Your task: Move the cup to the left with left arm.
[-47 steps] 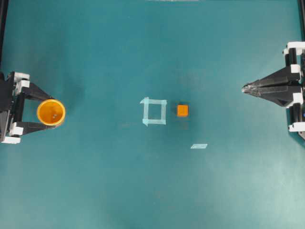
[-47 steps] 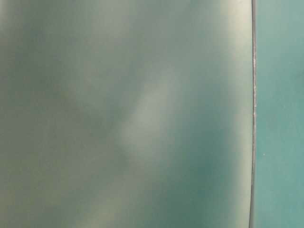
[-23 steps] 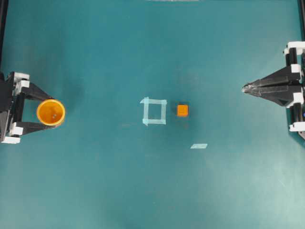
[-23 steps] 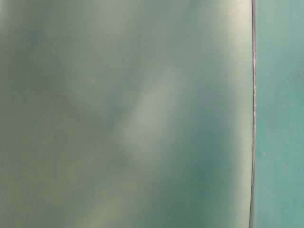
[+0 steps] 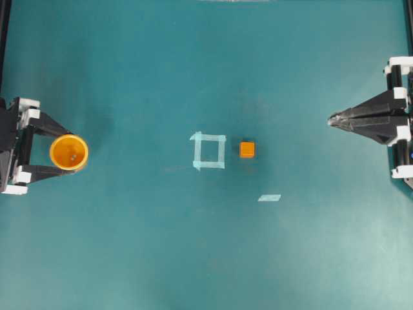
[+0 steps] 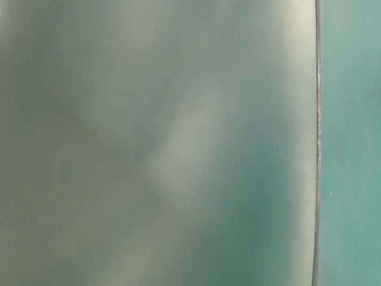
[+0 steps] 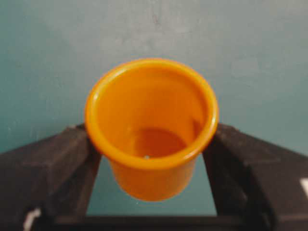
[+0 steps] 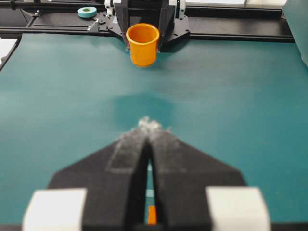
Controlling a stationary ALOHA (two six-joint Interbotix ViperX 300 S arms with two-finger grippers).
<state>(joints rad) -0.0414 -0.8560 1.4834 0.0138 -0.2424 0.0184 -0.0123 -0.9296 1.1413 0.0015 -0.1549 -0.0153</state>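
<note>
The yellow-orange cup (image 5: 69,152) stands upright at the far left of the teal table, seen from above with its darker inside showing. My left gripper (image 5: 68,152) is shut on it, one black finger against each side just under the rim. In the left wrist view the cup (image 7: 151,125) fills the middle between the two fingers (image 7: 72,163). Whether its base touches the table I cannot tell. The right wrist view shows the cup (image 8: 142,44) far across the table. My right gripper (image 5: 331,119) is shut at the right edge, holding nothing.
A small orange cube (image 5: 247,150) lies near the middle, just right of a pale tape square (image 5: 208,151). A short tape strip (image 5: 270,197) lies below and right of it. A tape roll (image 8: 87,11) sits on the black frame behind the left arm. The table-level view is mostly blur.
</note>
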